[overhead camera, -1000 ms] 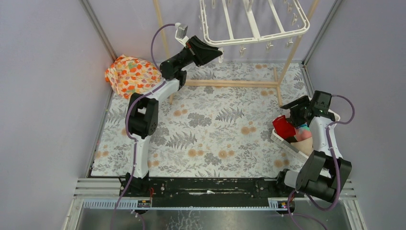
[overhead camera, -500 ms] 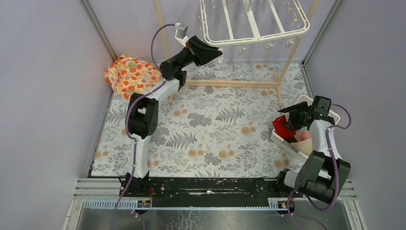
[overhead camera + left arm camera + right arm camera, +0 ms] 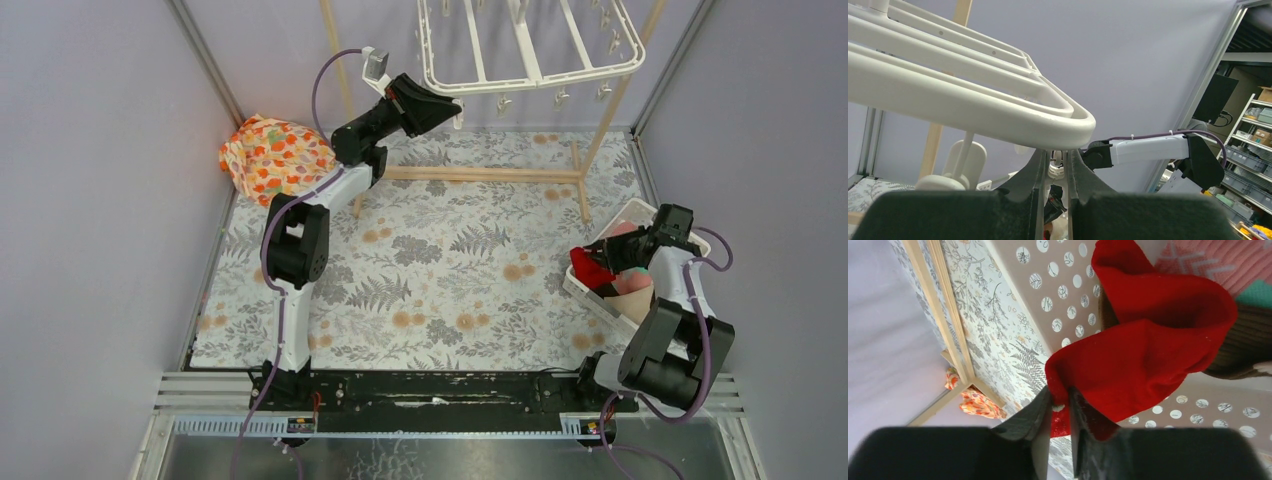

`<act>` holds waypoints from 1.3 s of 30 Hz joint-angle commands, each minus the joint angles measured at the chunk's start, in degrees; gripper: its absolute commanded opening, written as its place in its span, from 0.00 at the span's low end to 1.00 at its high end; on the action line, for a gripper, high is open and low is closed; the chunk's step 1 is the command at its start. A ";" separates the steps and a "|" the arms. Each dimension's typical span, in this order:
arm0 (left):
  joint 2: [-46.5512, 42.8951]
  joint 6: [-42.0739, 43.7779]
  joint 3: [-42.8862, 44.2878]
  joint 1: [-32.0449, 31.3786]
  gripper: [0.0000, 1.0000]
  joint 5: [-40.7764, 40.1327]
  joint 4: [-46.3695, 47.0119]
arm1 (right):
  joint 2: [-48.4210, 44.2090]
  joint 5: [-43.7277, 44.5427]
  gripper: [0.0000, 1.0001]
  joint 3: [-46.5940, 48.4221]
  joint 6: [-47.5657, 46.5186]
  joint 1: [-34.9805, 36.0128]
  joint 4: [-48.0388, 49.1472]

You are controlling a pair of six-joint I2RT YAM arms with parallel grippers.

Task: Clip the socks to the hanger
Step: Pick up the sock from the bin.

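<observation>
The white hanger (image 3: 530,60) hangs at the back; its rim (image 3: 998,112) fills the left wrist view. My left gripper (image 3: 455,108) is raised to its near-left corner, shut on a dangling white clip (image 3: 1058,167) just under the rim. The socks lie in a white basket (image 3: 598,298) at the right. My right gripper (image 3: 612,262) reaches into it, shut on a fold of the red sock (image 3: 1148,350). A pink sock (image 3: 1213,260) with a teal patch and a brown sock (image 3: 1243,350) lie beside the red one.
An orange-flowered cloth bundle (image 3: 275,155) sits at the back left. A light wooden stand (image 3: 480,173) carries the hanger, its base bars on the floral table cover. The basket's perforated wall (image 3: 1058,285) is close by the right gripper. Pale lavender walls enclose both sides.
My right gripper has moved down into the basket and closed on the red sock. The left arm has stayed at the hanger corner, still shut on the clip.
</observation>
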 commanded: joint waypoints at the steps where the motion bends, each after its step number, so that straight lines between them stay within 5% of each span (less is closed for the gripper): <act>1: -0.61 0.47 1.13 0.37 0.00 0.58 1.49 | -1.16 -1.82 0.20 1.46 -0.03 -0.74 -1.05; 6: -0.54 0.19 1.31 0.37 0.00 0.51 1.72 | -2.75 -2.37 0.00 1.18 0.00 -0.88 -1.49; 24: -0.45 -1.01 1.87 0.42 0.00 -0.07 1.92 | -18.52 -9.95 0.00 11.53 2.67 -1.75 -11.70; 39: -1.01 -1.54 2.82 0.45 0.00 -0.08 1.05 | -16.21 -21.02 0.00 24.45 14.44 0.81 4.55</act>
